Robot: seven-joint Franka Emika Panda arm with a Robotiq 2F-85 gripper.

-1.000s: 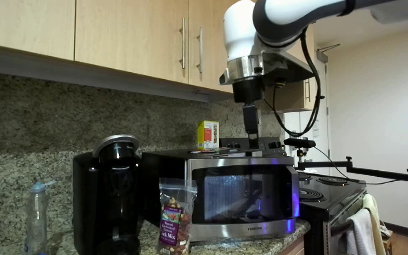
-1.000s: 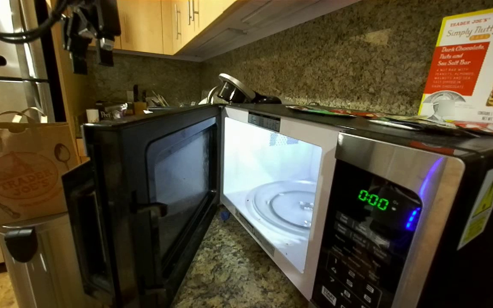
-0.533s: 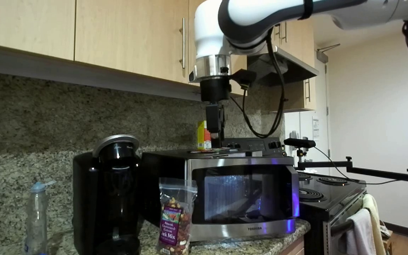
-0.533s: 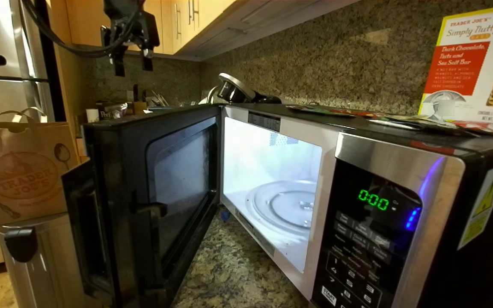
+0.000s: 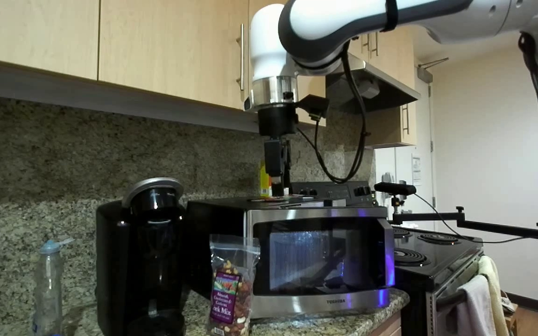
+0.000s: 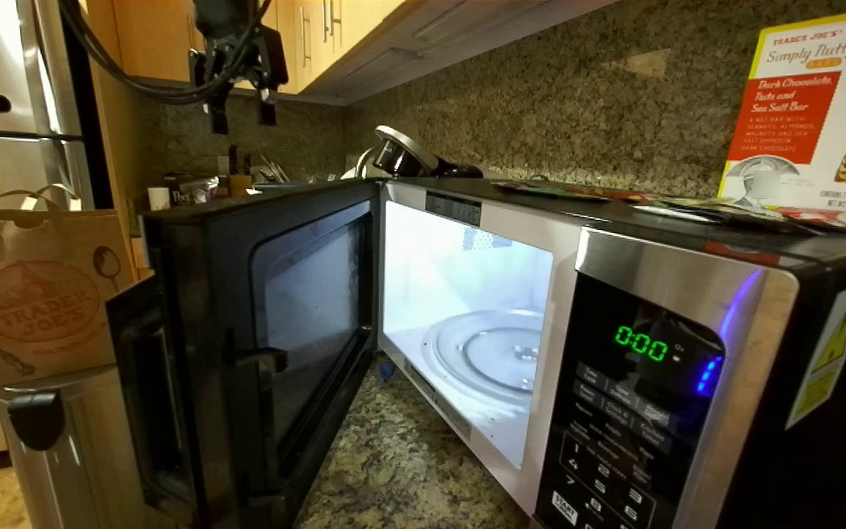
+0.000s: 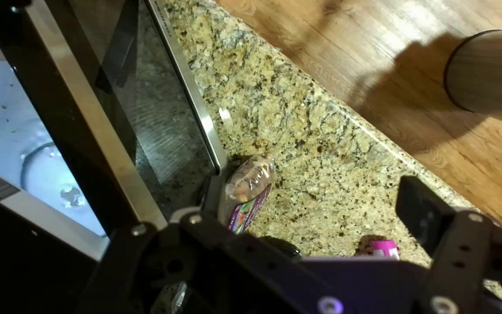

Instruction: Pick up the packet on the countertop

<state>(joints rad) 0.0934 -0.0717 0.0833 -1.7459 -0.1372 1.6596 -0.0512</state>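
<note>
1. Wrist view: the end effector point(image 7: 312, 198) is released, its dark fingers point(image 7: 421, 211) spread wide apart above the surface point(image 7: 329, 161).
2. Just beside a front corner of the microwave point(image 7: 98, 131), the packet point(image 7: 253, 185) rests on the surface: a clear bag of nuts with a purple label point(image 7: 251, 211), partly hidden by the end effector in this view.
3. In an exterior view the packet stands upright at that corner, covering part of the microwave's front; I cannot tell whether the two touch.
4. In both exterior views the end effector hangs higher than the microwave's top.
5. A black coffee maker point(image 5: 140, 266) stands beside the microwave, on the packet's side; a clear bottle point(image 5: 48, 294) with a blue cap point(image 5: 50, 246) is farther from the microwave, past the coffee maker.
6. In an exterior view the microwave's door point(image 6: 203, 353) stands open on a lit interior point(image 6: 460, 294); the display point(image 6: 641, 343) reads 0:00.
7. On top of the microwave, a snack-bar box point(image 6: 786, 110) stands upright and flat printed items point(image 6: 695, 211) lie nearby.
8. Farther from the microwave than the packet, a magenta cap point(image 7: 384, 245) shows in the wrist view, on something I cannot make out.
</note>
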